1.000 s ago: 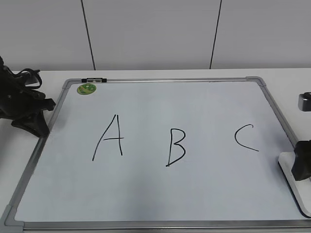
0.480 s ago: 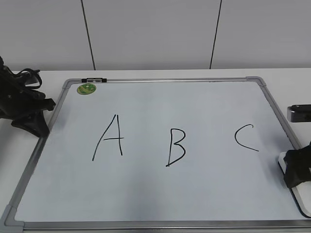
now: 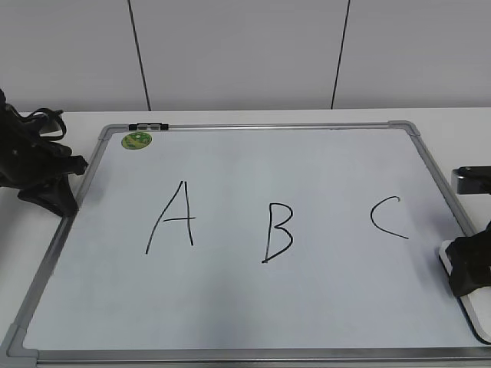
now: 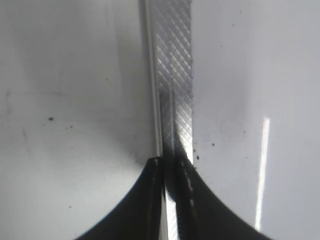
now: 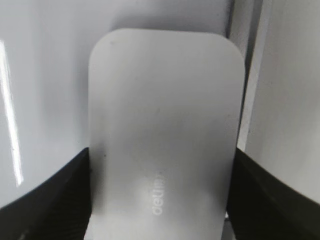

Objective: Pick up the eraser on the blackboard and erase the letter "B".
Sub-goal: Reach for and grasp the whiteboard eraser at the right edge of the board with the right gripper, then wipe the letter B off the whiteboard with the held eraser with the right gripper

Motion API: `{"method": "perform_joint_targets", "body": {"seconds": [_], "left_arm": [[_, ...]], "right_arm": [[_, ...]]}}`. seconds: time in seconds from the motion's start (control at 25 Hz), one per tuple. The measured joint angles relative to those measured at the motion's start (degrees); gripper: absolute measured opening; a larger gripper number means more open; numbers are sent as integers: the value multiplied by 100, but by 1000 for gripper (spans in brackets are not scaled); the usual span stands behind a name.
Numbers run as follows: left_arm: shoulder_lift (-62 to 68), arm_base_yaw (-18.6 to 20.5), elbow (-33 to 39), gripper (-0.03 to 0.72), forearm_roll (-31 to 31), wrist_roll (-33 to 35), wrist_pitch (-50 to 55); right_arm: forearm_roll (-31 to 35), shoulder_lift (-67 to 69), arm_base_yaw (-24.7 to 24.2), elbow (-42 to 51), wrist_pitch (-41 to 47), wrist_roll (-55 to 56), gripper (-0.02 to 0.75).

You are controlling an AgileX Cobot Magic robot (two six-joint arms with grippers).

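Note:
The blackboard lies flat on the table with black letters on it. The letter "B" is in its middle, whole and unsmudged. The white eraser lies at the board's right edge, just inside the frame. My right gripper is down over it. In the right wrist view the eraser fills the space between the jaws, and both fingers press its long sides. My left gripper is shut and empty at the board's left frame, with its tips over the metal strip.
The letter "A" is left of the B and the letter "C" is right of it. A round green magnet sits at the board's top left corner. A small dark clip sits on the top frame. A white wall stands behind.
One second ago my right gripper was at the frame's edge; it moved left and down over the eraser and has held almost still for the last half second. The left arm has not moved.

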Motion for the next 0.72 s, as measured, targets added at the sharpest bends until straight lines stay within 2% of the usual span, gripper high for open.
{"method": "perform_joint_targets", "body": {"seconds": [0.2,0.56,0.72], "left_arm": [[0,0,0,34,0,0,0],[0,0,0,34,0,0,0],[0,0,0,34,0,0,5]], "right_arm": [[9,22,0,-112,165,0,543],[230,25,0,-1186,1583,0,543],[277,25,274,-1755,1937,0,543]]}}
